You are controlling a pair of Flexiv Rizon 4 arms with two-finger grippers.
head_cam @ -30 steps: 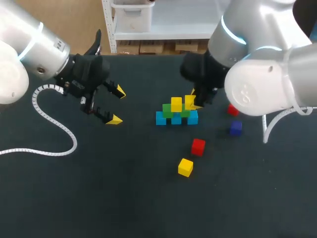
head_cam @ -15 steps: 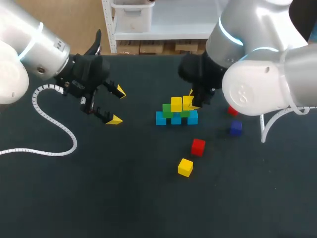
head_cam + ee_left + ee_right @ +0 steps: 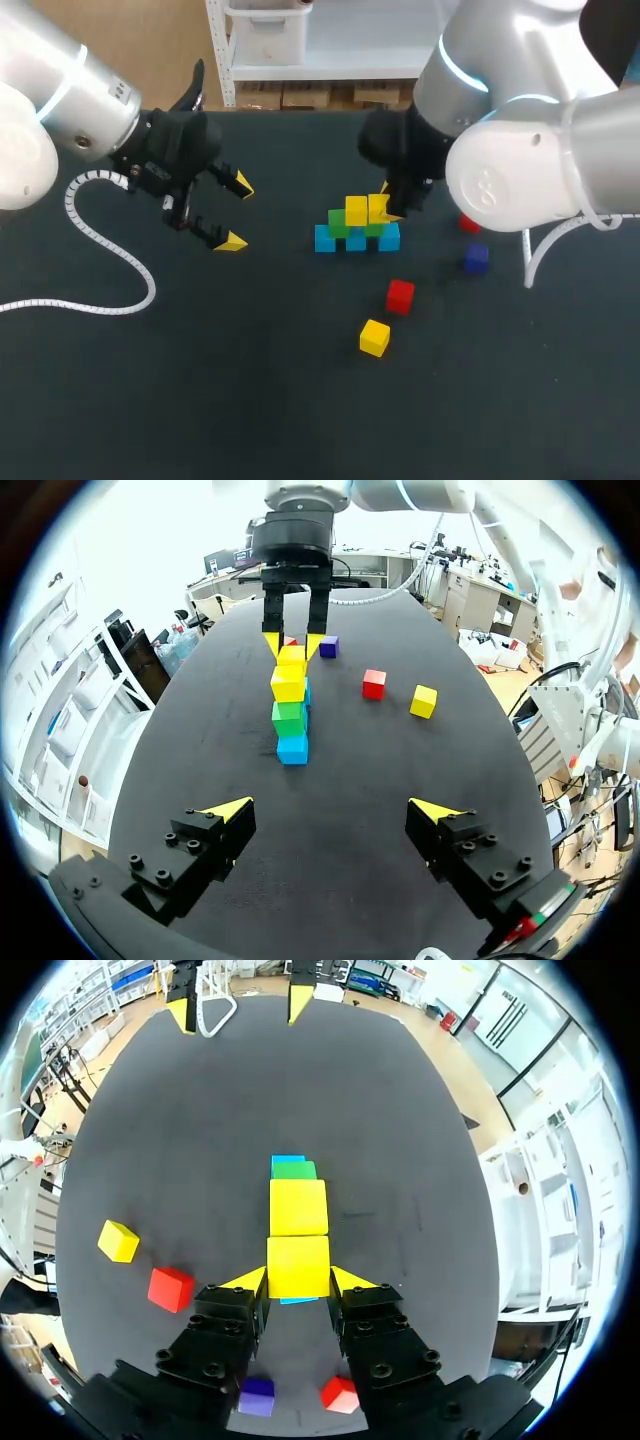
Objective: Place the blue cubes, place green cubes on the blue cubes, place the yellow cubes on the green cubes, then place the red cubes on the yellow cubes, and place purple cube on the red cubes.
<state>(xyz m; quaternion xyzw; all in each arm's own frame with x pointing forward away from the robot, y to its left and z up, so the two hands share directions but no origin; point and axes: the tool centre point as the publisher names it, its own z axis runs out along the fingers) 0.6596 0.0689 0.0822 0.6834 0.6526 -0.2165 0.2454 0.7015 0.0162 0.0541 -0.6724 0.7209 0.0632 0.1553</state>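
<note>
Spare yellow cube (image 3: 374, 337): lower middle of frame, loose; red cube (image 3: 400, 296) just above.
Purple cube (image 3: 476, 258): right of centre, untouched.
Held yellow cube (image 3: 380, 207): centre, over green cubes (image 3: 338, 222), beside placed yellow cube (image 3: 356, 210).
Right gripper (image 3: 298, 1280): clamped on it from both sides.
Release: settle flat, open gently, lift straight (stack looks easily nudged).
Left gripper (image 3: 232, 212): left of centre, spread wide, empty.

Black matte table (image 3: 200, 400), flat top w/ slight grain, even overhead light, faint soft shadows
</note>
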